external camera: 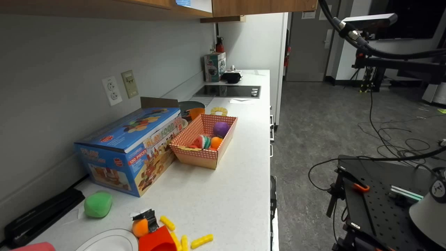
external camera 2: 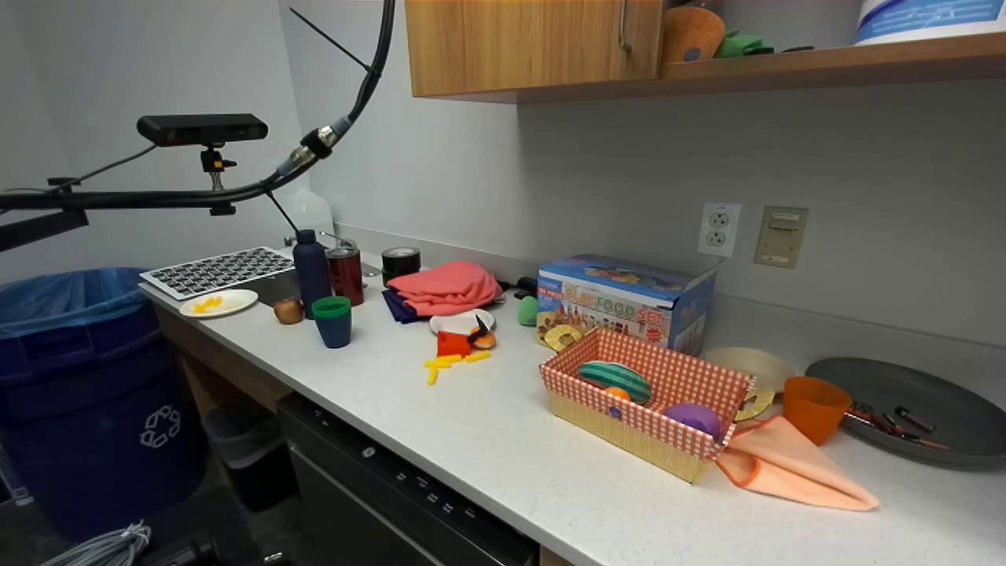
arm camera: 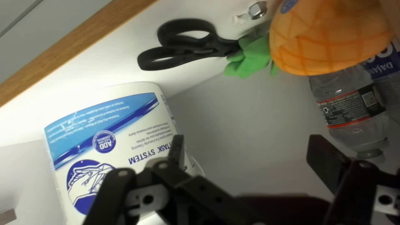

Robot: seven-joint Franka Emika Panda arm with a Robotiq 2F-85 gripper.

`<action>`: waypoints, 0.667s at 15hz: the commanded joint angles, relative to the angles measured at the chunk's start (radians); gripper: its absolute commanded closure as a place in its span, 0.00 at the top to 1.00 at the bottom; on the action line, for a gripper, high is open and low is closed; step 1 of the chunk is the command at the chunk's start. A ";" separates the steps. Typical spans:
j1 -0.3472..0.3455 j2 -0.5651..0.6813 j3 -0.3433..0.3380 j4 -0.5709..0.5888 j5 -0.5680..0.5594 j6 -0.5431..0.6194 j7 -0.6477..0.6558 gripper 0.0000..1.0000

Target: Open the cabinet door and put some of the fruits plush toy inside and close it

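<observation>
The claw [arm camera: 245, 148] stands wide in the wrist view, with nothing between its fingers, and faces the shelf [arm camera: 118, 59] of the cabinet [external camera 2: 794, 69], whose door [external camera: 264, 7] stands swung out in an exterior view. An orange plush [arm camera: 325, 37] lies on that shelf, to one side of the claw and partly hiding a bottle [arm camera: 350, 109]. The step in hand looks to be leaving the plush there and getting the claw out.

To do that well, it should be backed straight out, jaws parted, with no sideways sweep. One finger overlaps the tub [arm camera: 112, 137] in the wrist view; whether it touches cannot be told. The plush would probably give under a nudge, while the bottle could tip. How far the plush sits from the shelf's front edge is worth checking before the door is shut, as part of it runs out of that view.

The cabinet also holds scissors [arm camera: 193, 51], blades hidden. On the surface [external camera: 209, 195], the basket [external camera: 195, 160] holds the watermelon [external camera 2: 617, 379], the orange [external camera: 216, 142] and the purple ball [external camera: 221, 129], ready for another trip if more fruit is wanted. The box [external camera: 139, 146] just beside it has a flap up; its inside does not show.
</observation>
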 commanded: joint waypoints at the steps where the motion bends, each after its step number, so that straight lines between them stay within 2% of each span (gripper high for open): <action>1: 0.040 -0.028 -0.070 -0.026 -0.213 -0.035 0.153 1.00; 2: 0.055 -0.045 -0.102 -0.047 -0.311 -0.038 0.208 1.00; 5: 0.093 -0.032 -0.194 -0.014 -0.562 -0.067 0.371 1.00; 6: 0.096 -0.143 -0.209 -0.154 -0.644 -0.054 0.398 1.00; 8: 0.091 -0.218 -0.225 -0.227 -0.772 -0.090 0.453 1.00; 10: 0.073 -0.322 -0.205 -0.342 -0.814 -0.147 0.419 1.00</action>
